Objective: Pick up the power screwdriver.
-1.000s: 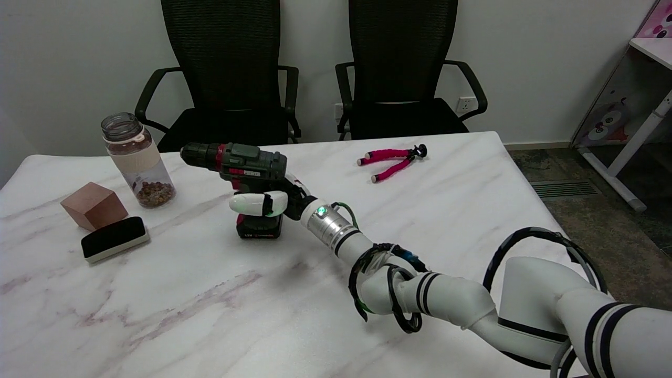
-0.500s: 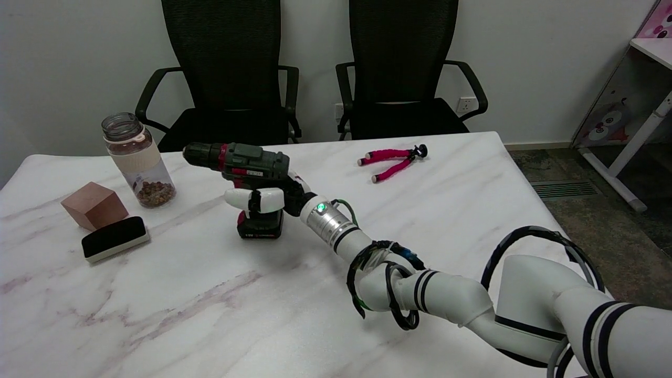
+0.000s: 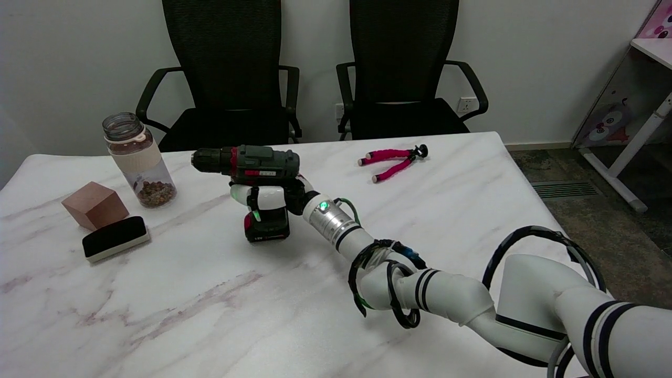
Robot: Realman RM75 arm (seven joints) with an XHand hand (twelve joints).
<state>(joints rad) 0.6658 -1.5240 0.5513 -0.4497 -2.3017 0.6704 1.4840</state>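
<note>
Fingers (image 3: pixel 262 197) of the right hand (image 3: pixel 273 198) wrap the power screwdriver's (image 3: pixel 252 173) grip, so the grasp looks done, though whether its base has cleared the table (image 3: pixel 210 315) is unclear.

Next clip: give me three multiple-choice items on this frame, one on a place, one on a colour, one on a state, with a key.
1. The eraser lies:
A. beside the cube
B. under the tripod
C. on a chair

2. The tripod's legs are:
A. blue
B. pink
C. yellow

3. The robot hand is:
A. open in the air
B. resting on the table
C. gripping the screwdriver

Key: 1 A, they sit together at the left edge; 2 B, bright pink wrapping; 3 C, fingers wrap the handle.
</note>
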